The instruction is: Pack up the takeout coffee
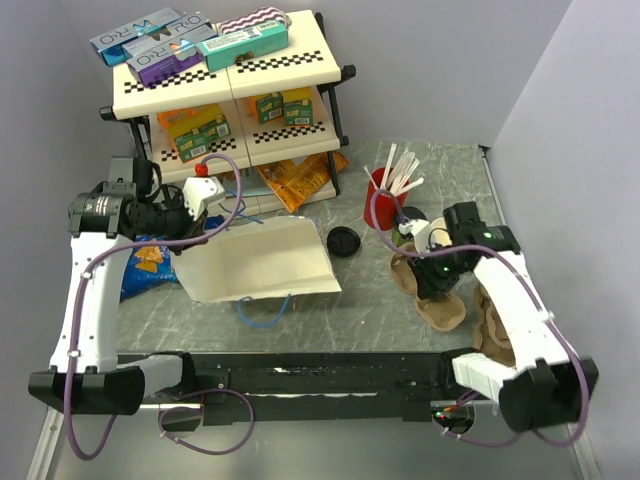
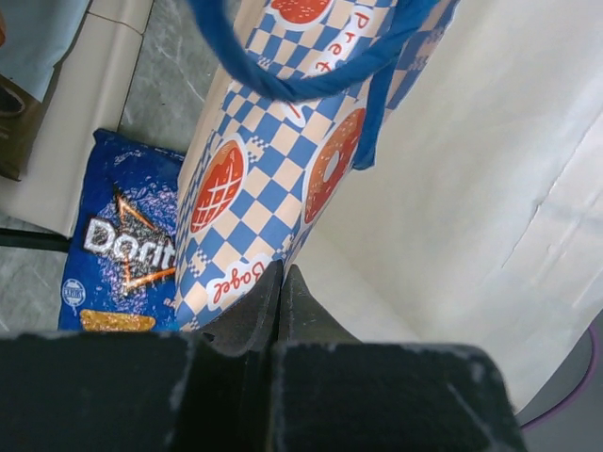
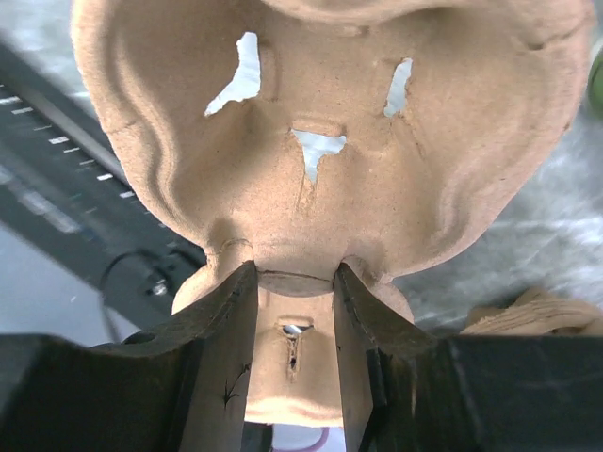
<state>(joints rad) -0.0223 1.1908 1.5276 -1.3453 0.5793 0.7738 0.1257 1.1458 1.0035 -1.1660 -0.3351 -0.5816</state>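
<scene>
Right fingers: clamped on the narrow neck of a brown pulp cup carrier, one finger against each side.
Left fingers: together, pinching the edge of the paper bag, which stands upright on the surface.
Takeout coffee: the black lid lies alone on the surface between bag and carrier. The green cup shows only as a sliver behind the right wrist, near the red cup of white sticks.
Risk, grip: the neck is thin, soft pulp with torn slots nearby. A lift or twist could crush it, or let the carrier pivot and drop.
Risk, collision: the cup sits just beside the right wrist. Swinging the carrier could tip it or knock over the red cup.
Risk, bag: it is held at one edge only, so it may sag shut or drag over the blue chip bag when loaded.
Risk, order: the lid is off, so the cup may be packed open.
</scene>
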